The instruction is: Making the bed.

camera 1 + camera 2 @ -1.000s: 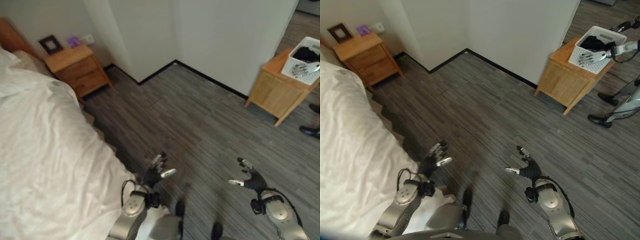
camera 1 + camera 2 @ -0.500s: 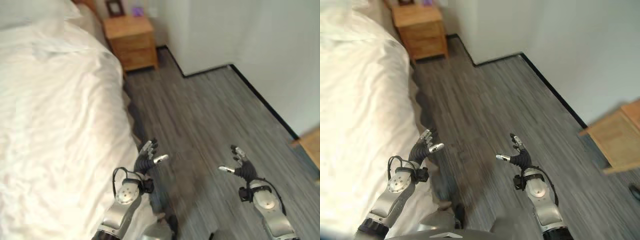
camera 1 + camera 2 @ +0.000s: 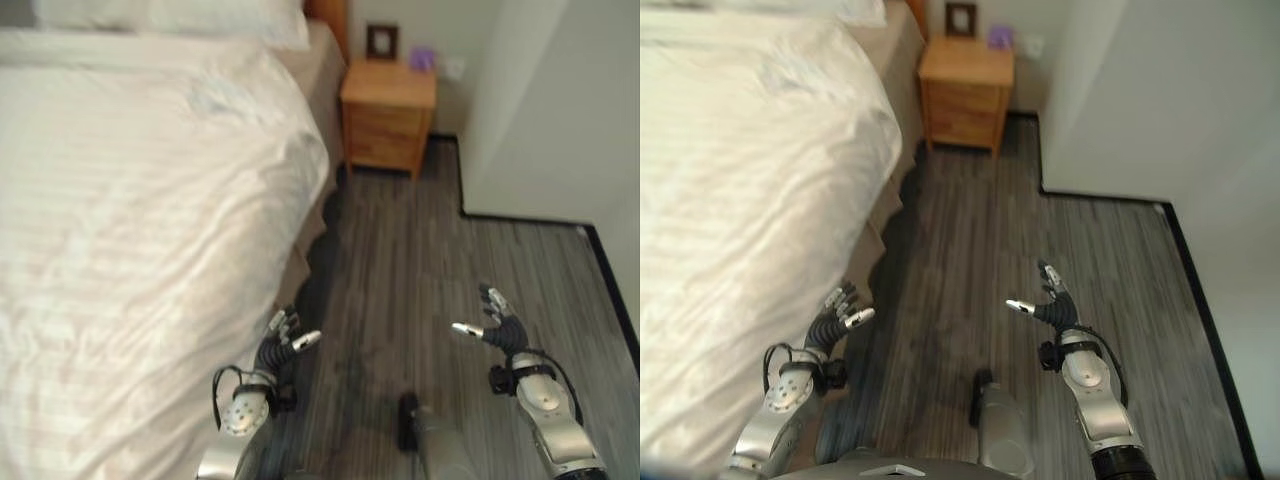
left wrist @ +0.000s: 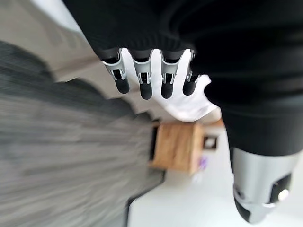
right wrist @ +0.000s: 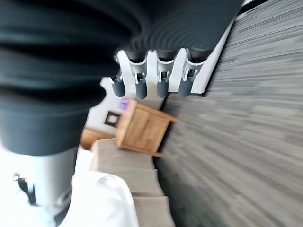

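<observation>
Soft, even indoor light; much of the scene is smeared by motion blur.

The white duvet [image 3: 130, 220] glares almost to blankness, its creases barely readable, while the grey floor [image 3: 420, 270] stays dim, with a dark shadow along the bed's edge. The nightstand [image 3: 388, 112] and the small frame [image 3: 381, 40] on it are soft, perhaps from camera movement. In the wrist views the floorboards streak into lines and the dark covers are out of focus; the fingertips [image 4: 143, 90] are sharper.
</observation>
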Controlling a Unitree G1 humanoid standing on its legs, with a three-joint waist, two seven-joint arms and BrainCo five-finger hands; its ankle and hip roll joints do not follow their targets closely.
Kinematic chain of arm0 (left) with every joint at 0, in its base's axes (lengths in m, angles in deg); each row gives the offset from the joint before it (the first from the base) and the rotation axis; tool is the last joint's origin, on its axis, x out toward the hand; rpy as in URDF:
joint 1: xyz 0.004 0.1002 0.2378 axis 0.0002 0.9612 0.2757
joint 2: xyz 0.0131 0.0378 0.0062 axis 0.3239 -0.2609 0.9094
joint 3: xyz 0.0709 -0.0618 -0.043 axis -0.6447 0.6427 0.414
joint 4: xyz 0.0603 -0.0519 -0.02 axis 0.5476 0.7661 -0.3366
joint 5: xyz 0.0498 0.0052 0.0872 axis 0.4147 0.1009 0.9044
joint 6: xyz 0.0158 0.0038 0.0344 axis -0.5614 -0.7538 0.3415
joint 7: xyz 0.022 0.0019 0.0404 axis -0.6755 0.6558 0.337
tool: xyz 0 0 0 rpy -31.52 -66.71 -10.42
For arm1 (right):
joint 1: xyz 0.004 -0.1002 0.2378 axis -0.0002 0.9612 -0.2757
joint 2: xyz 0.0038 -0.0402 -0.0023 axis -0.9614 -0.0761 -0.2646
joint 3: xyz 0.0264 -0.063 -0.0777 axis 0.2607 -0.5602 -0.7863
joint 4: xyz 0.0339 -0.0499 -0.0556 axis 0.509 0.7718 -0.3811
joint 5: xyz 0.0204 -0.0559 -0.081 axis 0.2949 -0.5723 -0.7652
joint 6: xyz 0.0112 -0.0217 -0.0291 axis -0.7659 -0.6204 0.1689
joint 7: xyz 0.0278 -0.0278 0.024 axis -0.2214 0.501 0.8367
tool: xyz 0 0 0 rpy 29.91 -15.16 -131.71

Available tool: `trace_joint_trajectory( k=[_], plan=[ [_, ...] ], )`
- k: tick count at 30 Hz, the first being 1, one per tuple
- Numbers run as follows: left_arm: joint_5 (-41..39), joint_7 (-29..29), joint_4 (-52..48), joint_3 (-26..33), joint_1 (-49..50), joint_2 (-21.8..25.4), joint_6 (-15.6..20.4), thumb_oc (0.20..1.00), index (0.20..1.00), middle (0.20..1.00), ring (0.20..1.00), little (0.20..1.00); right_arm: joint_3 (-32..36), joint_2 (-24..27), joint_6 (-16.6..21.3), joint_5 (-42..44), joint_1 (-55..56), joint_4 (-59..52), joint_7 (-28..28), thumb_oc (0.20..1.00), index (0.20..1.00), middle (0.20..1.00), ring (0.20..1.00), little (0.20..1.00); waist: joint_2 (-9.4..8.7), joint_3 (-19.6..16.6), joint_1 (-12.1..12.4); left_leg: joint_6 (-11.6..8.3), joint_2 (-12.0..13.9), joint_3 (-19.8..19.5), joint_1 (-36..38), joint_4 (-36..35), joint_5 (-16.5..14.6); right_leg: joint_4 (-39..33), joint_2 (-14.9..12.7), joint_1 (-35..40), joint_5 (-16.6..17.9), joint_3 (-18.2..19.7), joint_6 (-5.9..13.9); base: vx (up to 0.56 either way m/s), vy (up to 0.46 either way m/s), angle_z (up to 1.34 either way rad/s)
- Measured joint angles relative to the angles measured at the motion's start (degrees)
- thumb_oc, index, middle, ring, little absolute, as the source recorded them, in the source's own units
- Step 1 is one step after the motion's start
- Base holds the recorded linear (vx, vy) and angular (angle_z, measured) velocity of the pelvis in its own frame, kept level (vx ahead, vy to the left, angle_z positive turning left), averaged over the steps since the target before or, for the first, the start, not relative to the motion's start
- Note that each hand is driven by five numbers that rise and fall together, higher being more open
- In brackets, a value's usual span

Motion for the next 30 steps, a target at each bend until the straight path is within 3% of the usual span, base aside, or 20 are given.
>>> trace_joint_trajectory(
  k=[1, 2, 3, 4, 5, 7, 10, 11, 12, 14, 15, 16, 18, 21, 23, 24, 26, 27, 28, 30],
  plan=[
    [-0.02, 0.21, -0.67, 0.42, 0.33, -0.52, -0.05, 1.000, 1.000, 1.000, 1.000, 1.000, 0.24, 0.34, 0.13, 0.67, 0.77, -0.32, -0.05, 1.000, 1.000, 1.000, 1.000, 1.000, 0.89, -0.14, 1.00, 0.96, -0.49, 1.58, -6.40, 7.62, 12.08, -4.74, 1.04, 3.01, -0.30, -0.98, -0.30, 0.49, -0.315, -0.42],
    [-0.04, 0.60, -1.49, 0.71, 0.53, -0.03, 0.46, 1.000, 1.000, 1.000, 1.000, 1.000, 0.10, -0.04, 0.12, 1.68, 1.09, -0.40, -0.04, 1.000, 1.000, 1.000, 1.000, 1.000, 0.31, 0.29, 2.19, 0.18, -1.92, 3.68, -10.57, 11.69, 10.25, -8.00, 0.52, 4.98, 2.33, -0.23, -0.64, 0.48, -0.244, -0.64],
    [-0.10, 0.65, -1.46, 1.34, 0.55, 0.34, 0.59, 1.000, 1.000, 1.000, 1.000, 1.000, -0.92, 0.13, 0.08, 2.15, 1.13, -0.42, -0.19, 1.000, 1.000, 1.000, 1.000, 1.000, -0.75, 0.60, 2.97, 1.52, -3.75, 5.90, -12.98, 12.78, 6.40, -9.02, -0.05, 5.92, 5.13, -0.36, -4.76, 0.86, -0.148, -0.27],
    [-0.97, 0.65, -0.44, 1.69, -0.52, -0.97, 0.28, 1.000, 1.000, 1.000, 1.000, 1.000, -1.11, 0.29, -0.44, 2.14, 2.98, -0.32, -0.65, 1.000, 1.000, 1.000, 1.000, 1.000, -0.35, 1.50, 2.87, 3.13, -3.24, 11.17, -20.04, 15.03, -0.26, -11.00, 0.93, 10.12, 2.73, -2.21, -5.18, 0.68, -0.033, -0.05],
    [-1.12, 0.69, -0.30, 2.18, -0.53, -1.48, 0.43, 1.000, 1.000, 1.000, 1.000, 1.000, -1.49, -0.67, -1.36, 2.14, 3.24, -0.40, -1.28, 1.000, 1.000, 1.000, 1.000, 1.000, -1.32, 2.06, 3.37, 4.80, -1.73, 17.80, -21.98, 8.87, -3.86, -12.75, 0.96, 12.93, 1.36, -3.24, -3.98, 0.77, 0.036, 0.21],
    [-1.14, 0.74, -0.34, 2.57, -0.45, -1.73, 0.50, 1.000, 1.000, 1.000, 1.000, 1.000, -2.15, -1.21, -1.33, 2.15, 3.19, -2.09, -1.68, 1.000, 1.000, 1.000, 1.000, 1.000, -1.32, 1.99, 3.45, 5.51, -0.35, 24.90, -23.53, -7.14, -4.79, -15.61, 1.65, 16.67, 1.30, -6.82, -2.19, 0.74, 0.176, -0.04],
    [-1.20, 0.53, 1.59, 3.51, 0.12, -2.05, 0.32, 1.000, 1.000, 1.000, 1.000, 1.000, -4.16, -0.36, -1.28, 2.15, 2.00, -2.02, -2.22, 1.000, 1.000, 1.000, 1.000, 1.000, 1.61, 0.51, 5.69, 5.84, 0.06, 28.99, -22.33, -35.85, -4.76, -19.15, 6.19, 23.00, -1.17, -9.37, -0.78, 0.73, 0.157, -0.26],
    [-1.20, 0.63, 1.83, 3.66, 0.22, -1.91, 0.16, 1.000, 1.000, 1.000, 1.000, 1.000, -4.66, -0.52, -1.28, 2.15, 2.05, -1.94, -2.15, 1.000, 1.000, 1.000, 1.000, 1.000, 1.61, 0.34, 5.87, 6.34, -0.60, 29.66, -21.50, -40.40, -4.41, -19.77, 6.62, 25.34, -2.05, -9.54, -0.07, 0.94, 0.237, -0.15],
    [-1.19, 0.62, 1.84, 4.47, 0.81, -2.10, 0.07, 1.000, 1.000, 1.000, 1.000, 1.000, -5.25, -1.38, -1.68, 2.10, 2.52, -2.00, -2.07, 1.000, 1.000, 1.000, 1.000, 1.000, -0.55, -0.58, 6.25, 7.14, -3.38, 28.49, -20.83, -40.38, -3.99, -21.52, 5.58, 29.36, -4.22, -9.31, 2.14, 0.68, 0.185, -0.12],
    [-1.20, 0.84, 2.41, 4.42, 1.38, -2.92, -0.18, 1.000, 1.000, 1.000, 1.000, 1.000, -5.99, -2.03, -1.79, 2.05, 2.95, -3.03, -1.70, 1.000, 1.000, 1.000, 1.000, 1.000, -2.03, -1.96, 6.27, 11.09, -6.40, 26.43, -18.06, -32.78, -4.11, -13.85, 2.88, 30.68, -9.41, -8.01, 4.90, 0.45, 0.208, -0.17],
    [-1.19, 0.71, 2.36, 3.73, 2.08, -3.24, -0.15, 1.000, 1.000, 1.000, 1.000, 1.000, -6.30, -1.93, -1.25, 2.03, 3.42, -3.58, -1.69, 1.000, 1.000, 1.000, 1.000, 1.000, -1.37, -3.60, 6.13, 15.09, -6.32, 25.05, -16.00, -35.09, 0.12, -8.85, 3.12, 29.31, -10.39, -7.39, 6.38, 0.48, 0.279, -0.07],
    [-1.19, 0.74, 3.34, 2.74, 0.13, -2.87, -0.27, 1.000, 1.000, 1.000, 1.000, 1.000, -6.58, -3.60, -1.30, 2.05, 3.26, -3.08, -1.74, 1.000, 1.000, 1.000, 1.000, 1.000, -3.15, -3.69, 4.99, 15.75, -8.71, 25.42, -13.24, -35.85, -1.28, 5.38, -0.21, 24.00, -10.02, -5.51, 7.72, 0.29, 0.209, 0.01],
    [-1.11, 0.65, 3.81, 0.75, -2.46, -1.80, -0.42, 1.000, 1.000, 1.000, 1.000, 1.000, -7.62, -4.16, -1.25, 1.97, 2.65, -4.10, -1.47, 1.000, 1.000, 1.000, 1.000, 1.000, -2.89, -3.09, 3.11, 16.01, -9.33, 23.76, -8.75, -38.88, -1.58, 36.44, -6.28, 9.23, 3.63, -3.82, 10.56, 0.43, 0.216, 0.49],
    [-1.04, 1.84, 1.44, 1.56, -7.21, 0.32, -0.14, 1.000, 1.000, 1.000, 1.000, 1.000, -7.76, -5.21, -1.30, 1.72, 0.28, -4.68, -1.42, 1.000, 1.000, 1.000, 1.000, 1.000, -0.13, -0.82, 2.43, 17.49, -9.66, 19.63, -0.93, -37.88, -8.95, 38.78, -11.23, -2.38, 2.78, -3.09, 11.29, 0.67, 0.123, 0.52],
    [-1.10, 2.55, -2.21, 2.97, -7.34, 0.35, 0.20, 1.000, 1.000, 1.000, 1.000, 1.000, -7.99, -4.50, -1.20, 1.58, 0.39, -5.74, -1.58, 1.000, 1.000, 1.000, 1.000, 1.000, 2.25, -0.18, 1.30, 15.35, -8.90, 16.37, 4.17, -39.69, -10.67, 29.68, -11.73, -5.30, 1.41, -5.00, 11.59, 0.67, -0.125, 0.85],
    [-1.10, 3.49, -3.77, 4.43, -8.11, 0.78, 1.54, 1.000, 1.000, 1.000, 1.000, 1.000, -7.21, -4.57, -0.92, 1.62, -0.06, -6.23, -1.68, 1.000, 1.000, 1.000, 1.000, 1.000, 2.92, 0.40, 0.58, 14.23, -7.93, 11.52, 5.10, -40.39, -11.35, 14.22, -9.18, -4.50, -0.10, -7.44, 10.86, 0.43, -0.155, 1.32],
    [-1.12, 4.24, -3.03, 5.20, -9.83, 1.32, 1.71, 1.000, 1.000, 1.000, 1.000, 1.000, -6.05, -4.43, -0.86, 1.63, -0.46, -4.97, -1.90, 1.000, 1.000, 1.000, 1.000, 1.000, 1.09, 1.48, -0.45, 13.49, -8.99, 11.74, 7.07, -40.42, -11.80, 4.21, -8.12, -4.84, 3.33, -8.45, 8.23, 0.53, -0.168, 1.15],
    [-1.14, 4.30, -3.04, 6.33, -9.29, 1.22, 1.74, 1.000, 1.000, 1.000, 1.000, 1.000, -6.09, -4.47, -0.97, 1.69, -0.60, -4.08, -2.08, 1.000, 1.000, 1.000, 1.000, 1.000, 0.32, 1.45, -0.51, 11.98, -8.93, 11.17, 8.32, -40.45, -12.73, 0.76, -7.43, -5.50, 4.19, -7.98, 8.14, 0.54, -0.171, 1.03],
    [-1.24, 4.49, -2.94, 8.58, -7.62, 0.14, 1.78, 1.000, 1.000, 1.000, 1.000, 1.000, -6.00, -4.41, -1.09, 1.81, -0.43, -4.14, -2.40, 1.000, 1.000, 1.000, 1.000, 1.000, -0.58, 1.03, -0.95, 9.86, -8.63, 7.71, 10.30, -40.50, -14.15, -12.80, -4.64, -4.35, 6.07, -3.37, 8.95, 0.62, -0.234, 1.20],
    [-2.29, 4.42, -2.80, 8.91, -6.78, 0.14, 1.78, 1.000, 1.000, 1.000, 1.000, 1.000, -4.88, -4.73, -1.19, 1.82, -0.41, -4.00, -2.37, 1.000, 1.000, 1.000, 1.000, 1.000, -1.35, 0.89, -1.03, 8.55, -8.21, 7.34, 13.26, -42.15, -15.53, -18.74, -4.89, -3.43, 7.27, -2.63, 8.22, 0.56, -0.240, 1.17]
  ],
)
